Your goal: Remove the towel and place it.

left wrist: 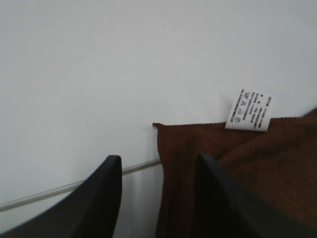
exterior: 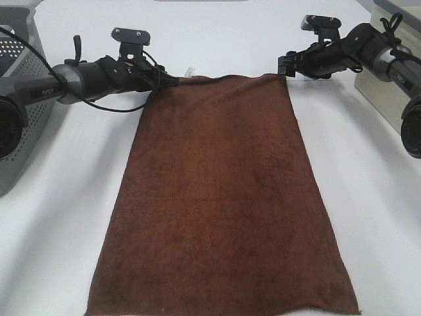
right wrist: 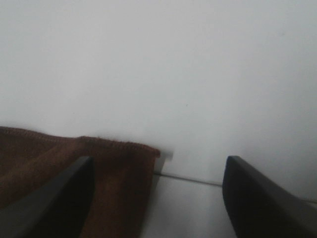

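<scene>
The left gripper (exterior: pixel 172 80) sits at the far left corner of the large rectangular dark reddish-brown plush towel (exterior: pixel 223 197), and its wrist view shows the two black fingers (left wrist: pixel 94 198) spread apart, one over bare white table (exterior: pixel 59 217), the other over the cloth — open, clamping nothing. Just past that finger lies the small white printed care label (left wrist: pixel 249 110), resting on the towel's far edge. The right gripper (exterior: pixel 287 66) mirrors this at the far right corner: its fingers (right wrist: pixel 59 198) are also parted, wider still, with the hemmed corner lying flat between them and not pinched.

Outward from the two claws, the towel is spread flat on the white table, clear of the perforated grey basket (exterior: pixel 16 99) at the left edge and the pale box (exterior: pixel 385 72) at the right. Its long axis runs from the far edge, where both grippers are, towards the camera; the near edge reaches the bottom of the exterior view, so the cloth points straight along the table's depth, label corner far and left.

I judge the placing step to be at its end — the cloth appears laid out and let go. The next move would call for both arms to lift straight off the corners without snagging the plush or dragging the far hem askew.
</scene>
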